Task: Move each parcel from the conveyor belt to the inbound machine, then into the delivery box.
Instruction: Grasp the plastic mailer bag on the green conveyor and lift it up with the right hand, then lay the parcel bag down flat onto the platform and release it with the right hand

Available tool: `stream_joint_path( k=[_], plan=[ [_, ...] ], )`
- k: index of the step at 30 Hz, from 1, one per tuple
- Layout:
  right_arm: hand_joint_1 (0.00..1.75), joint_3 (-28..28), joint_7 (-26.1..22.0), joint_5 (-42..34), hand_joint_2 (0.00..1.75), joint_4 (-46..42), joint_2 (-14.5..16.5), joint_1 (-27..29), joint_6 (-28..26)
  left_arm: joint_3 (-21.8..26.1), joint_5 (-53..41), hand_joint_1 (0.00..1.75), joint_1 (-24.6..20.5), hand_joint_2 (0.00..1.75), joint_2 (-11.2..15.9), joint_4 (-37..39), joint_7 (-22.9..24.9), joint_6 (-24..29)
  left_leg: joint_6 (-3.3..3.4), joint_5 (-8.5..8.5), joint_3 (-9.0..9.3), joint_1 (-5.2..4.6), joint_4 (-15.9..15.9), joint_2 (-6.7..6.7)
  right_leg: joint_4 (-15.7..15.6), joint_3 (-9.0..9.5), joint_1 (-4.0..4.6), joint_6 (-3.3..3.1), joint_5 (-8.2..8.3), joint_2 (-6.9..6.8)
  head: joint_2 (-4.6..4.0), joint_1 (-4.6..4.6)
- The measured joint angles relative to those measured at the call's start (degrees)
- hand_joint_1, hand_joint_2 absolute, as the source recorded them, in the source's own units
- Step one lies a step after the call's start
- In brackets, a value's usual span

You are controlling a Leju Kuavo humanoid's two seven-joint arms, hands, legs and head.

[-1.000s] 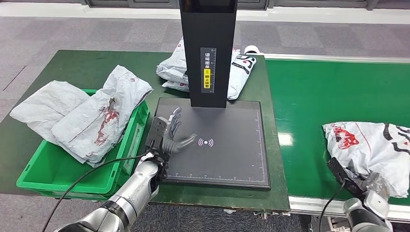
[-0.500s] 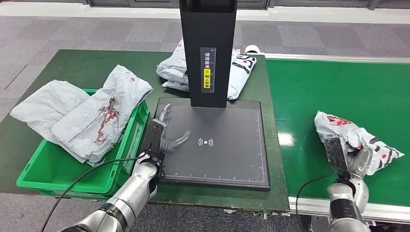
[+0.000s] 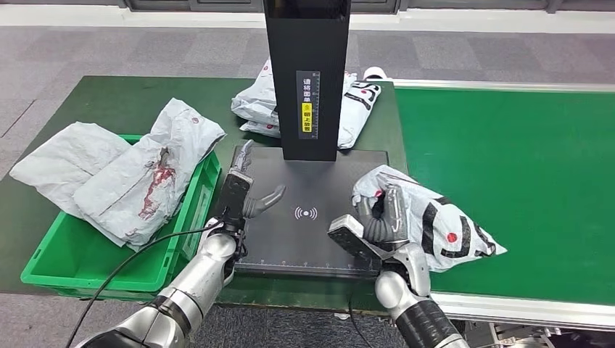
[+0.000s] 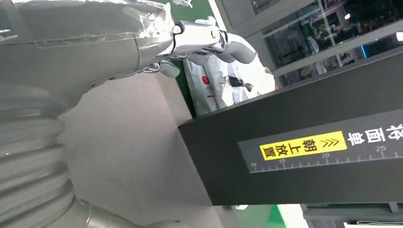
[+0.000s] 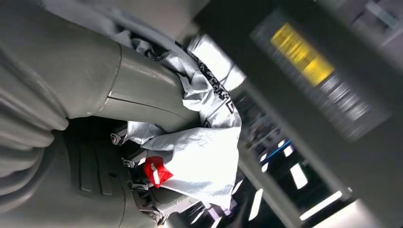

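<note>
A grey carpet floor lies around a green counter (image 3: 109, 101) that carries the things. On the left, a green box (image 3: 80, 257) holds two crumpled grey parcels (image 3: 127, 177), which hang over its rim. Next to it is the black scanner plate (image 3: 304, 243) with its black post (image 3: 308, 72); more parcels (image 3: 359, 109) lie behind the post. The left hand (image 3: 246, 192) hovers over the plate's left edge, its fingers (image 4: 214, 40) apart and holding nothing. Half a second ago the right hand (image 3: 381, 217) held the white parcel (image 3: 435, 228) over the green belt (image 3: 508, 159); now it grips this parcel at the plate's right edge, partly over the belt.
</note>
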Motion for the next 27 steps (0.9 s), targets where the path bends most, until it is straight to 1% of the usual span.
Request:
stream_joint_path(
  k=[3,8,11,16,18,21,22,25,26,27],
  plan=[
    [1.75,3.71,0.41,-0.4,1.75,0.09,0.75,-0.7,0.27,0.0,0.04,0.0,-0.11,1.75,-0.06,-0.01,-0.08,-0.19,0.0,0.0,0.01,-0.01,0.0,0.03,0.0,0.0,0.0,0.0,0.01,0.0,0.01,0.0],
    [1.75,8.85,0.64,-2.87,1.75,1.85,2.56,-2.45,2.96,0.0,0.09,0.0,-0.2,1.75,-0.44,-0.32,-0.02,-0.56,-0.01,0.0,0.02,-0.01,0.0,0.0,0.0,0.0,0.04,-0.01,0.01,0.0,0.01,-0.02],
    [1.75,10.15,0.95,-3.12,1.75,2.55,3.23,-2.96,3.2,0.0,0.09,0.0,-0.28,1.75,-0.46,-0.43,0.05,-0.57,-0.01,0.0,0.02,0.0,0.0,-0.01,0.0,0.0,0.04,-0.01,0.01,-0.02,0.0,-0.02],
    [1.75,10.74,1.5,-3.14,1.75,3.14,3.54,-3.43,3.63,0.0,0.09,0.0,-0.3,1.75,-0.46,-0.48,0.18,-0.73,-0.01,0.0,0.02,-0.01,0.0,0.0,0.0,0.01,0.02,-0.01,0.01,-0.05,0.01,0.0],
    [1.75,11.29,2.93,-2.54,1.75,3.56,3.74,-3.76,4.5,0.0,0.12,0.0,-0.32,1.75,-0.46,-0.61,0.42,-0.99,-0.01,0.0,0.01,-0.01,0.0,0.0,0.0,0.01,0.02,-0.01,0.01,-0.06,0.02,0.0],
    [1.75,12.79,6.31,-1.55,1.75,5.1,4.51,-4.28,6.84,0.0,0.36,0.0,-0.5,1.75,-0.54,-0.91,1.08,-1.34,-0.01,0.0,0.02,-0.01,0.01,0.0,0.0,0.01,0.02,-0.01,0.01,-0.06,0.01,0.0],
    [1.62,13.21,7.07,-1.65,1.75,5.8,4.85,-4.43,7.91,0.0,0.6,0.0,-0.55,1.75,-0.57,-0.97,1.31,-1.57,-0.01,0.0,0.02,-0.01,0.0,0.0,0.0,0.01,0.02,-0.01,0.01,-0.07,0.01,0.0],
    [0.31,13.72,7.43,-2.67,1.75,8.27,5.86,-5.03,11.6,0.0,1.61,0.0,-0.58,1.75,-0.61,-1.13,1.63,-2.28,-0.01,0.0,0.02,-0.01,0.0,0.0,0.0,0.01,0.03,-0.01,0.01,-0.07,0.02,0.0],
    [0.0,13.94,7.65,-2.68,1.75,9.4,6.17,-5.39,12.98,0.0,1.88,0.0,-0.59,1.75,-0.61,-1.18,1.58,-2.32,-0.01,0.0,0.02,-0.01,0.0,0.0,0.0,0.01,0.04,-0.01,0.01,-0.07,0.02,-0.01],
    [0.0,14.27,8.12,-2.5,1.75,10.53,6.44,-5.77,14.34,0.0,2.09,0.0,-0.6,1.75,-0.6,-1.22,1.5,-2.24,-0.01,0.0,0.02,-0.01,0.0,0.0,0.0,0.01,0.04,-0.01,0.01,-0.07,0.01,-0.01]
  ],
)
